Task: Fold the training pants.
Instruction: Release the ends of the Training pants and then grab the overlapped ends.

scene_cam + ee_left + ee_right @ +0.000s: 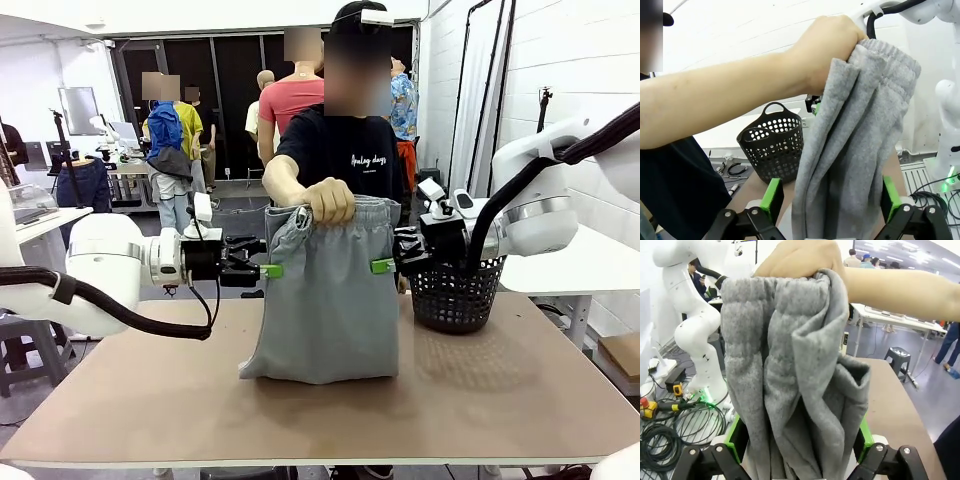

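Front view: person's hand (330,200) hangs light grey soft fabric training pants (325,300); left gripper (268,270), right gripper (383,265) both spread, straddling side edges. Should pinch level, below waistband (375,206).

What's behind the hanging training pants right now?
Behind the training pants stands the person, whose hand grips the waistband. Their lower torso and the far edge of the table there are covered by the fabric.
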`<state>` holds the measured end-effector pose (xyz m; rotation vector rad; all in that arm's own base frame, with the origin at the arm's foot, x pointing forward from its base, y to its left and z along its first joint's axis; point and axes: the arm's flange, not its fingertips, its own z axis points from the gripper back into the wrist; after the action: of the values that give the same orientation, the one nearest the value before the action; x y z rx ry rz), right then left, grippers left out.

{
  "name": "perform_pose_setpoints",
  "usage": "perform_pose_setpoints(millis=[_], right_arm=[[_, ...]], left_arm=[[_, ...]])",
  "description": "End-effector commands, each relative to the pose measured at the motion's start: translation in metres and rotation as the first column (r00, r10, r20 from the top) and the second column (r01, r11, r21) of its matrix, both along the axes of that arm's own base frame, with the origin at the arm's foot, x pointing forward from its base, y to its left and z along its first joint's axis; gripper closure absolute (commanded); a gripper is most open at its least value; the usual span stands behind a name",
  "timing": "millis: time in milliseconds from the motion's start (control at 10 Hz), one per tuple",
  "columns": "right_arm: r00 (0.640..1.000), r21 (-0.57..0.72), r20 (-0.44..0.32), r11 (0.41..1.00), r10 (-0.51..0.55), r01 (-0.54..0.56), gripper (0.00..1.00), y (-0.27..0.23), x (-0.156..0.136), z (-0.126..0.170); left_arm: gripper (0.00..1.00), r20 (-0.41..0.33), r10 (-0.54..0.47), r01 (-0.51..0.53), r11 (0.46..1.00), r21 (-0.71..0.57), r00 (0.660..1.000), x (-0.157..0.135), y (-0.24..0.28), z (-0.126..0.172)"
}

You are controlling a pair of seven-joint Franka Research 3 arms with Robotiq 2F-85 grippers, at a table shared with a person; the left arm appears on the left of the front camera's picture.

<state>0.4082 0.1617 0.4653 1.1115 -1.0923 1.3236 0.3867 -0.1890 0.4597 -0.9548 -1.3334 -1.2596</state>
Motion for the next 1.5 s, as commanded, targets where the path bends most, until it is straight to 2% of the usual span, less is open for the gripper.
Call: perform_pose_setpoints(millis=[0, 400, 1100, 1400], right_arm=[[1.000, -0.001, -0.020, 1.000, 0.018, -0.018, 0.00, 0.005, 0.001, 0.002], [0.999, 0.041, -0.023, 0.998, 0.047, -0.046, 0.00, 0.018, 0.007, 0.000], [0.994, 0.076, -0.032, 0.992, 0.105, -0.102, 0.00, 0.049, 0.009, 0.010], [0.994, 0.079, -0.030, 0.992, 0.101, -0.099, 0.00, 0.058, 0.009, 0.011]], left_arm=[[0.00, -0.017, -0.032, 0.032, 0.999, -0.006, 0.999, 0.010, -0.006, 0.003], [0.00, -0.024, -0.074, 0.074, 0.997, 0.011, 0.997, 0.014, -0.026, 0.008], [0.00, -0.066, -0.164, 0.165, 0.986, 0.022, 0.984, 0.002, -0.050, 0.010], [0.00, -0.079, -0.173, 0.172, 0.985, -0.022, 0.982, 0.005, -0.065, 0.010]])
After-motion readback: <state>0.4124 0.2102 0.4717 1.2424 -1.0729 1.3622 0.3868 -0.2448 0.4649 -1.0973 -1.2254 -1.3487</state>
